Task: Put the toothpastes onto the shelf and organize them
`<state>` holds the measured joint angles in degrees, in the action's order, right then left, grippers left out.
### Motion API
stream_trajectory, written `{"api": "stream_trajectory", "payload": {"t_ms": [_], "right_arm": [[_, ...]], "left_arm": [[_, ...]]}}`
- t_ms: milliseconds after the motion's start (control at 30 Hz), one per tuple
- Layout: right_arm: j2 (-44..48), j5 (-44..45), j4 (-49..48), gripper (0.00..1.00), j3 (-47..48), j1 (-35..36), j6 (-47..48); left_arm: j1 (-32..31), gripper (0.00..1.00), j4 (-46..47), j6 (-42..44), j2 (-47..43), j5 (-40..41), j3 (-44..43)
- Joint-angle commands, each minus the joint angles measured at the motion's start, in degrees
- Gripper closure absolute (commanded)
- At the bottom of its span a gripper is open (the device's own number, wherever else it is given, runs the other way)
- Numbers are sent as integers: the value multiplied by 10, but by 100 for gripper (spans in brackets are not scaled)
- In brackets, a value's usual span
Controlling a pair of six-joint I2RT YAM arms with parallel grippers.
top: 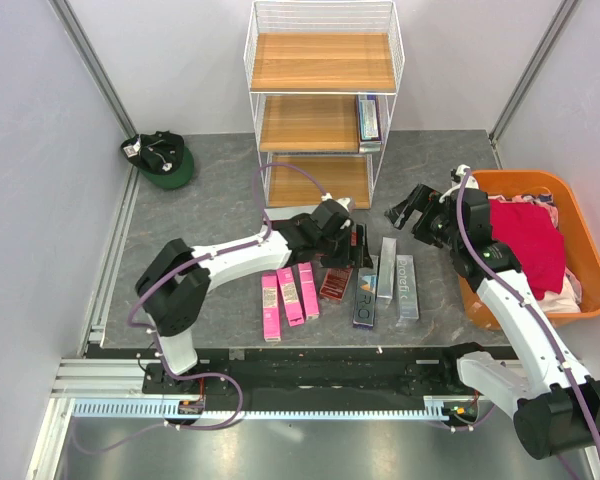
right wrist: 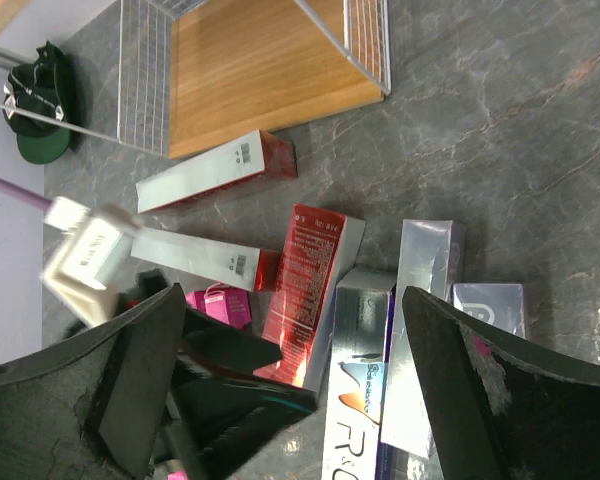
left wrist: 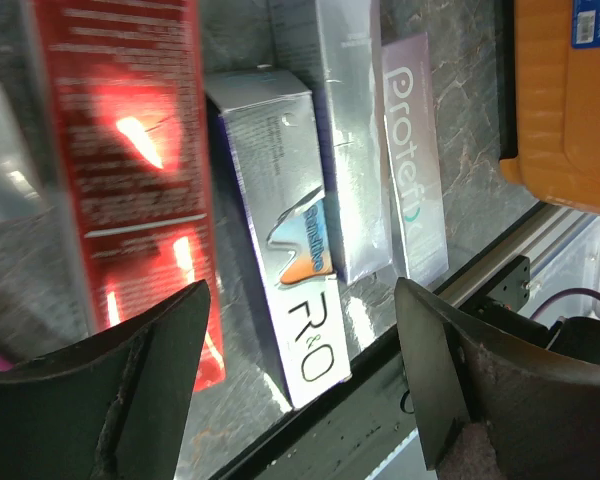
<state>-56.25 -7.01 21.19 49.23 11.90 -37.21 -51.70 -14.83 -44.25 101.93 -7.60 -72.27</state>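
- Across the grey table in front of the shelf (top: 323,100), most of the toothpastes (top: 366,297) lie in a loose row: pink boxes (top: 288,293), dark red boxes (top: 336,283) and silver boxes (top: 387,268).
- Only the top view shows one more box (top: 368,117) on the shelf's middle board, at its right end.
- Left gripper (top: 332,228) hangs over the row. Its wrist view shows the jaws spread wide and empty, with a red box (left wrist: 120,150) and the "R&O" box (left wrist: 280,290) below.
- Right gripper (top: 405,208) hovers beside the orange tub (top: 525,183), jaws wide apart and empty. Its wrist view shows two red boxes (right wrist: 215,172) near the lowest board (right wrist: 270,70), hard to make out from above.
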Motion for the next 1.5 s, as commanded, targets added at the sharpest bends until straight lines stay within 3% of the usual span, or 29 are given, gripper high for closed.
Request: {"api": "stream_trajectory", "payload": {"t_ms": [0,733,933,1233,1367,1467], "right_arm": [[15,20,17,2,42,-7,20],[20,33,42,2,52,-19,44],[22,34,47,2,50,-23,48],[22,33,48,2,49,-25,49],[22,31,47,2,48,-25,48],[22,30,48,2,49,-27,48]], "left_arm": [[-19,21,6,11,53,14,-60],[-35,31,-52,6,192,94,-155],[-40,30,-60,10,220,99,-185],[-79,30,-183,48,301,198,-306],[-95,38,-227,57,324,244,-346],[-96,52,-238,58,321,258,-348]]}}
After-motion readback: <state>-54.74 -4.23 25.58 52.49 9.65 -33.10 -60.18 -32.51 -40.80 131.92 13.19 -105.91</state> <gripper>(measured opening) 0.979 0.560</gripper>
